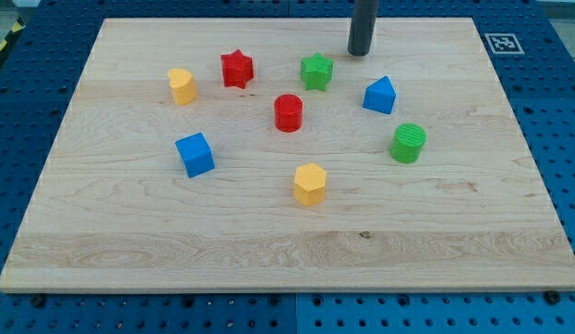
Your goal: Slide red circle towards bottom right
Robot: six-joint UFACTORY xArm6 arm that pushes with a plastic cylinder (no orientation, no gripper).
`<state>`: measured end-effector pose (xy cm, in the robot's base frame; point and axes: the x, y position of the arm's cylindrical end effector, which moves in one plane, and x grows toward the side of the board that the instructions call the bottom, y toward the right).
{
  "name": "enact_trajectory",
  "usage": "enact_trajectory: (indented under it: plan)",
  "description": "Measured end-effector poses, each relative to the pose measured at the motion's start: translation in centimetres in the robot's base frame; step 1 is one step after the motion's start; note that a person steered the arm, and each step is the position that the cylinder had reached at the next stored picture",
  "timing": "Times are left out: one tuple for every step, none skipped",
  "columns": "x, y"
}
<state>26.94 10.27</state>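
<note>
The red circle point(288, 112) stands on the wooden board a little above the middle. My tip point(360, 53) rests near the board's top edge, up and to the right of the red circle and well apart from it. The green star point(316, 71) lies between them, just left of and below my tip. The blue block point(380, 95) sits below and right of my tip.
A red star point(237, 69) and a yellow block point(182, 85) lie at upper left. A blue cube point(195, 154) is left of centre, a yellow hexagon point(310, 184) below centre, a green cylinder point(408, 143) at right. The board point(473, 241) ends on a blue pegboard.
</note>
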Motion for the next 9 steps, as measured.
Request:
enact_trajectory:
  plan:
    - [0.0,0.2]
    - [2.1,0.9]
    - [2.3,-0.2]
    - [2.1,-4.0]
    - [1.8,-8.0]
    - [2.5,-9.9]
    - [5.8,-10.9]
    - [10.2,-11.6]
    - [14.0,-11.6]
